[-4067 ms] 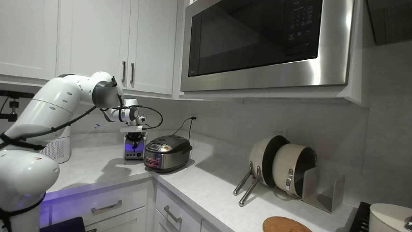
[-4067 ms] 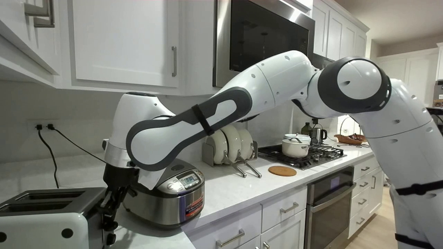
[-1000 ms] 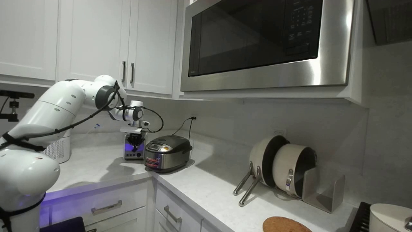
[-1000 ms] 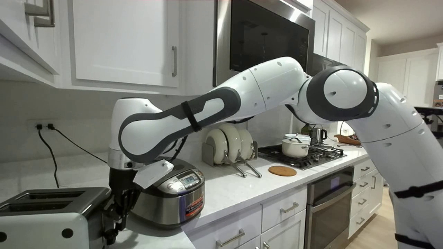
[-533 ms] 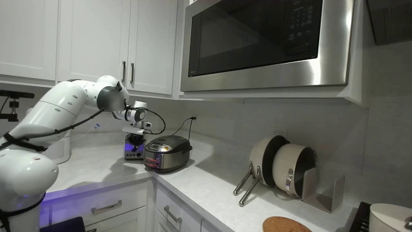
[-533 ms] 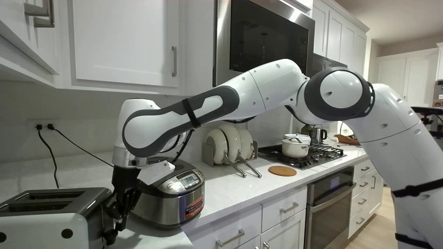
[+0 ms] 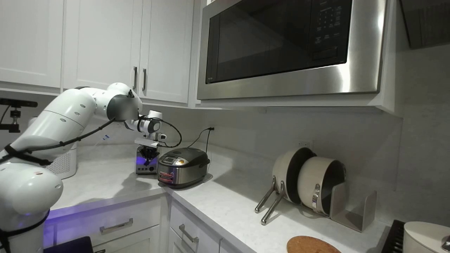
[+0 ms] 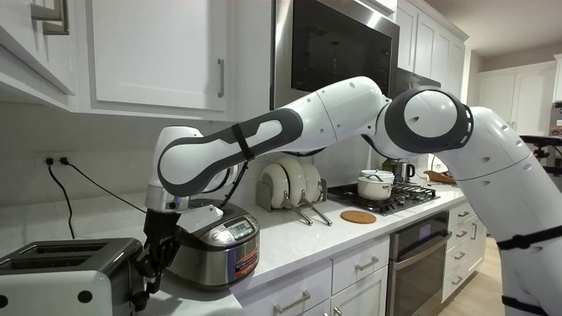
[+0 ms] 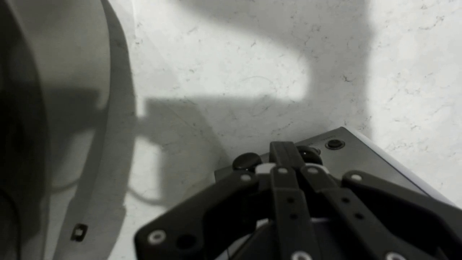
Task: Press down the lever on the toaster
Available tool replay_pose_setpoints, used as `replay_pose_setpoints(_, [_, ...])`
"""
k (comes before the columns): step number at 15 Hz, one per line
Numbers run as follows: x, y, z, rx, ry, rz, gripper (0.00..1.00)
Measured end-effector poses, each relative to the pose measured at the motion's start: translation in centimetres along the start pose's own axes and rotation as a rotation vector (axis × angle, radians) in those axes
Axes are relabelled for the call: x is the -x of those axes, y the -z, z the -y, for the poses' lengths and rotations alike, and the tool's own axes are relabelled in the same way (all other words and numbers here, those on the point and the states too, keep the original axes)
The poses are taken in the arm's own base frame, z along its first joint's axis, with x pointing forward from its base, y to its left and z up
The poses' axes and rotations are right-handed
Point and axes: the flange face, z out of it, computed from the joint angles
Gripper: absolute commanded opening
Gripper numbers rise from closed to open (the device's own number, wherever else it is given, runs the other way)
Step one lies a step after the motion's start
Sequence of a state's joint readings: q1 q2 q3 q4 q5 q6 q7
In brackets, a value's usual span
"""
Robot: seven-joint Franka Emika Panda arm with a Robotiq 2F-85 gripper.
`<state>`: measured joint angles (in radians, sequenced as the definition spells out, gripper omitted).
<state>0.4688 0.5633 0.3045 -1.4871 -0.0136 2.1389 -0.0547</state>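
The toaster (image 8: 48, 292) stands on the counter at lower left in an exterior view, steel-sided with a dark slotted top. It also shows small in an exterior view (image 7: 140, 168), its front lit purple. My gripper (image 8: 151, 283) points down close in front of the toaster's control end. In the wrist view the gripper (image 9: 285, 153) is shut with nothing between its fingertips, over the toaster's front edge (image 9: 357, 162). A round black knob (image 9: 247, 161) shows left of the fingertips and another (image 9: 309, 154) right of them. I cannot tell which is the lever, or whether the fingers touch it.
A rice cooker (image 8: 210, 263) stands close beside the gripper; its side (image 9: 86, 43) fills the left of the wrist view. Upper cabinets (image 8: 158, 52) and the microwave (image 8: 338, 48) hang above the arm. Power cords (image 8: 66, 197) run behind the toaster.
Since about four seconds ago the arm has come lower, and the gripper has shifted down and right in an exterior view. Over the last half second it has barely moved. The toaster has not moved.
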Motion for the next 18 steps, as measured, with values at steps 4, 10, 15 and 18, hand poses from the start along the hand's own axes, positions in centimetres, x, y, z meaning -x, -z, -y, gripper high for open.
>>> replay_pose_setpoints(4, [-0.01, 0.01, 0.08, -0.001, 0.002, 0.000, 0.00])
replay_pose_setpoints(10, [-0.03, 0.01, 0.43, -0.004, 0.008, 0.000, 0.00])
replay_pose_setpoints(15, [-0.10, -0.03, 0.95, -0.010, 0.015, 0.002, 0.00])
replay_pose_setpoints(18, [-0.14, -0.09, 0.97, -0.011, 0.015, 0.005, 0.00])
